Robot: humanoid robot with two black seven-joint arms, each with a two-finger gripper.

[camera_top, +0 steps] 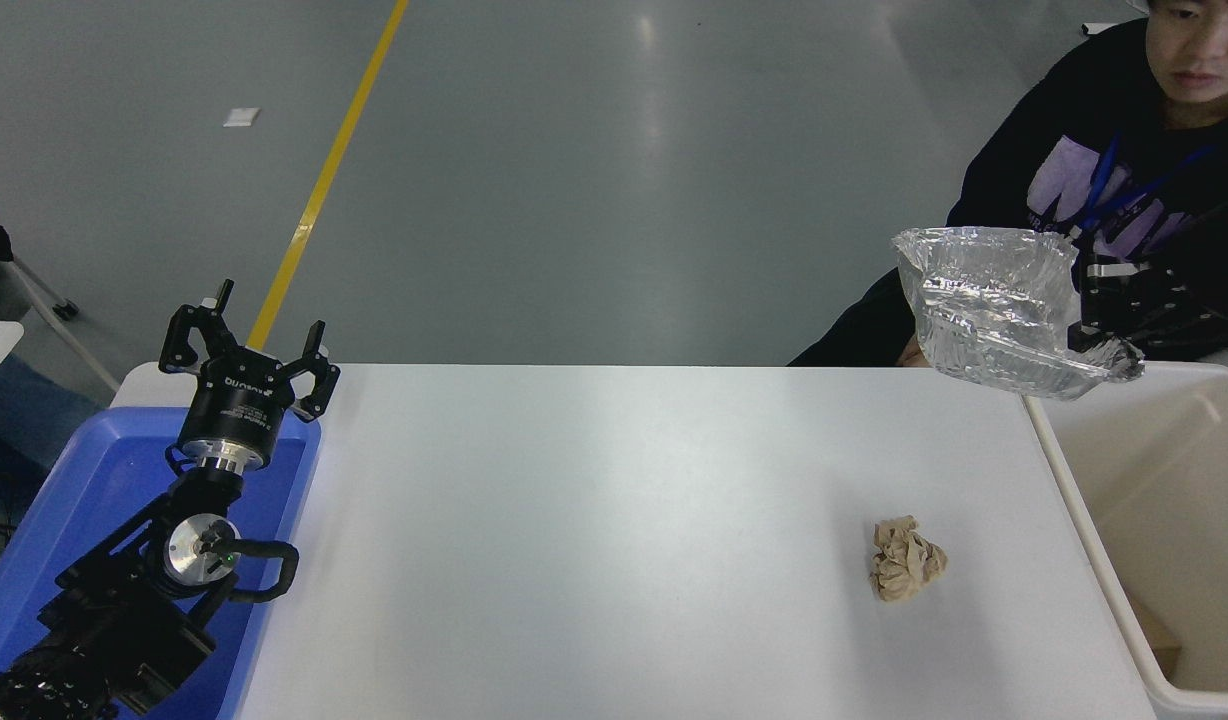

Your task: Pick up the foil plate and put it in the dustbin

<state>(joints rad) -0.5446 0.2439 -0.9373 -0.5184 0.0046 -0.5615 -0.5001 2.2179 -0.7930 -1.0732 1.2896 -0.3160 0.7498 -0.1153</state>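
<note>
Foil plate (994,300) aloft at two o'clock, pinched at its edge by right gripper (1092,335) | pickup done, drop pending: dustbin (1074,490) at four o'clock | left gripper (246,345) parked at nine o'clock, fingers spread.

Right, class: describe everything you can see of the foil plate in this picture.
The foil plate is a crinkled, shiny silver tray of thin aluminium foil, roughly oblong, with raised walls and a pale rim. It is lifted clear of the white table, tilted so its hollow faces the camera. The right hand grips its right edge; nothing else touches it. It hangs by the table's far right corner, just left of the cream dustbin, not yet over its opening.
</note>
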